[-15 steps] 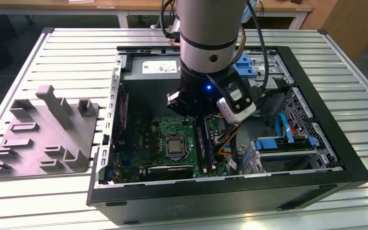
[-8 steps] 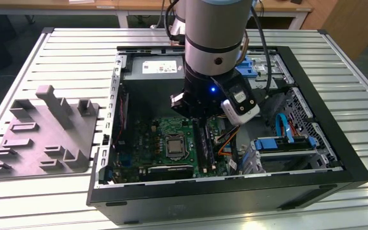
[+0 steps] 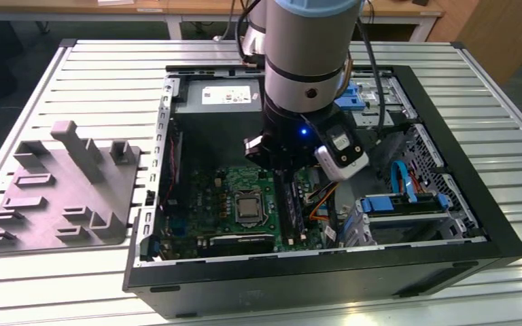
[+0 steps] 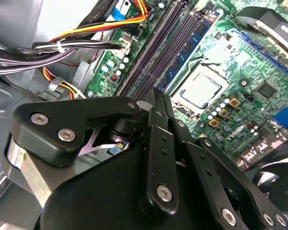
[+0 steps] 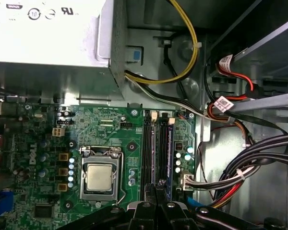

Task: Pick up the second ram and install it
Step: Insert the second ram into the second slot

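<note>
Second ram lies hidden under closed jaws above the motherboard slots (image 5: pixel 148 148).

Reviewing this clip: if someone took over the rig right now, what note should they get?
Gripper: down inside the case, just over the memory slots; jaws shut.
Ram: one ram stick stands in a slot right beside the gripper; first or second, cannot tell.
Holder: on the table at the exterior view's left, outside the case.
Done: the arm is at the slots.
Left: a fully seated second stick is not confirmed by these views.
</note>
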`<state>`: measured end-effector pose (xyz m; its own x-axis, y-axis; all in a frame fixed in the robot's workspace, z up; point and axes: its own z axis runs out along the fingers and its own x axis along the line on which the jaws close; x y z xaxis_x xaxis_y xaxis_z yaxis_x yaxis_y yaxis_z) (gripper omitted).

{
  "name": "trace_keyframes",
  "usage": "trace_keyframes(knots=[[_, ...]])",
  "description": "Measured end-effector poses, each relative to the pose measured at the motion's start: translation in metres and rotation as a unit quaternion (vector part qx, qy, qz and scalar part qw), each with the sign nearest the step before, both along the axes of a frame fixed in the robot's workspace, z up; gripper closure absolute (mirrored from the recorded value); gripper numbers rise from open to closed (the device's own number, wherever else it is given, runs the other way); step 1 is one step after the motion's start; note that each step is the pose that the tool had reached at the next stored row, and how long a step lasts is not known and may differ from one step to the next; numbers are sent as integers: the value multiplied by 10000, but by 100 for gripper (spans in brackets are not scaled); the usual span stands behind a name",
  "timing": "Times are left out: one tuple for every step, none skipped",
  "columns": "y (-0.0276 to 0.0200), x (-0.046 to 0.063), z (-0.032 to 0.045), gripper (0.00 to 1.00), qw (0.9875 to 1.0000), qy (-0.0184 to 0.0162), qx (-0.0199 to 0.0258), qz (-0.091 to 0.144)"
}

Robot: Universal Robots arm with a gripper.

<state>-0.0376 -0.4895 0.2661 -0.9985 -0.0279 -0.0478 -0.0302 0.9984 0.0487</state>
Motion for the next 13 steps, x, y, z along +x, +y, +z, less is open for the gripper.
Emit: trace_keyframes(knots=[[0,0,-12,89,10000,0,0,0],[0,1,-22,89,10000,0,0,0],[0,1,-33,89,10000,0,0,0],[0,2,-46,89,10000,0,0,0],[0,2,-59,89,10000,0,0,0],[0,2,-70,89,10000,0,0,0],[0,2,-82,89,10000,0,0,0],[0,2,-93,89,10000,0,0,0],[0,2,-105,89,10000,0,0,0],[0,2,-116,89,10000,0,0,0],[0,2,-127,89,10000,0,0,0],[0,2,-138,89,10000,0,-1,0],[0,2,-148,89,10000,0,0,0]])
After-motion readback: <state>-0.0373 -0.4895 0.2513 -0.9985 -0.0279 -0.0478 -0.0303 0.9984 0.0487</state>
